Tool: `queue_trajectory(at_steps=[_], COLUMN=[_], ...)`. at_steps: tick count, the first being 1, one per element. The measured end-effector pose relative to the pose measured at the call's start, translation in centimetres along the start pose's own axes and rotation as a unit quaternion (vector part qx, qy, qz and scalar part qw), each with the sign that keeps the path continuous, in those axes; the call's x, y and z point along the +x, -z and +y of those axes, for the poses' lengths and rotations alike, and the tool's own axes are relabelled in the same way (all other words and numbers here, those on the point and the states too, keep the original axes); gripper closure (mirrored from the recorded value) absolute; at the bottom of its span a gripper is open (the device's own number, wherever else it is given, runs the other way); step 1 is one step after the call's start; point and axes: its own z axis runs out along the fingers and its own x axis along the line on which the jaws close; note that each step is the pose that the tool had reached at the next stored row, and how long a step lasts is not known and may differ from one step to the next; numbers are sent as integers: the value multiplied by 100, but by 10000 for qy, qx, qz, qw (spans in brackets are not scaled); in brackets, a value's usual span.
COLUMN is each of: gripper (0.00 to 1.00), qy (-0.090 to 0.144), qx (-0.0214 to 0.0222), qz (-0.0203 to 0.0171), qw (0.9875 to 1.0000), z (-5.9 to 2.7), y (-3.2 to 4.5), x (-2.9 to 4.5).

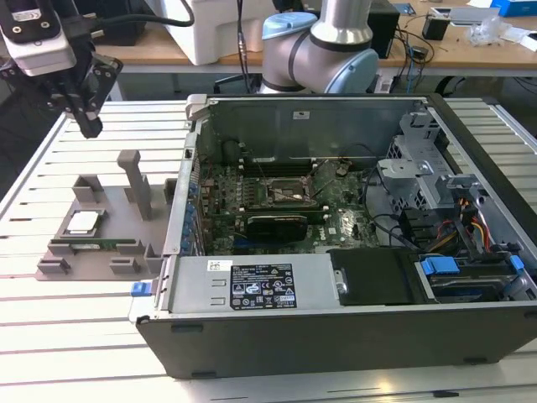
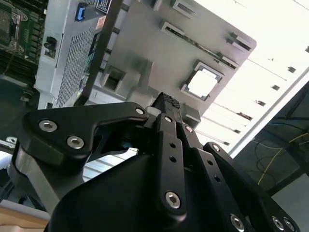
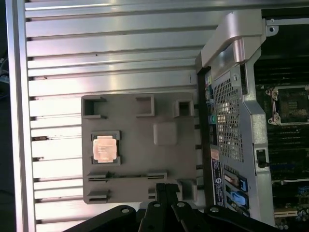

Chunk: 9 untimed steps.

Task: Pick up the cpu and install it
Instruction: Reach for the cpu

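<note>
Hovering above the grey fixture on the tabletop, the gripper is closed and empty; the cpu lies in the fixture's recess.

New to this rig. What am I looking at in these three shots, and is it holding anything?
One robot arm with a gripper works over a slatted metal table. The exterior view comes from a camera off the arm; both wrist views come from cameras riding on the arm, looking past the gripper. On the table sit an open computer case and a grey holder tray. The cpu, a small silver square, lies in that tray. The gripper hangs above the tray, shut and holding nothing.
</note>
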Motion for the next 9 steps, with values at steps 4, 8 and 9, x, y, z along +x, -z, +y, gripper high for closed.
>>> queue_trajectory(at_steps=[4, 8, 9], gripper=[89, 89, 89], qy=[0, 0, 0], qx=[0, 0, 0], qz=[0, 0, 0], qw=[10000, 10000, 10000], z=[-9, -18, -20], y=[3, 6, 6], x=[116, 244, 274])
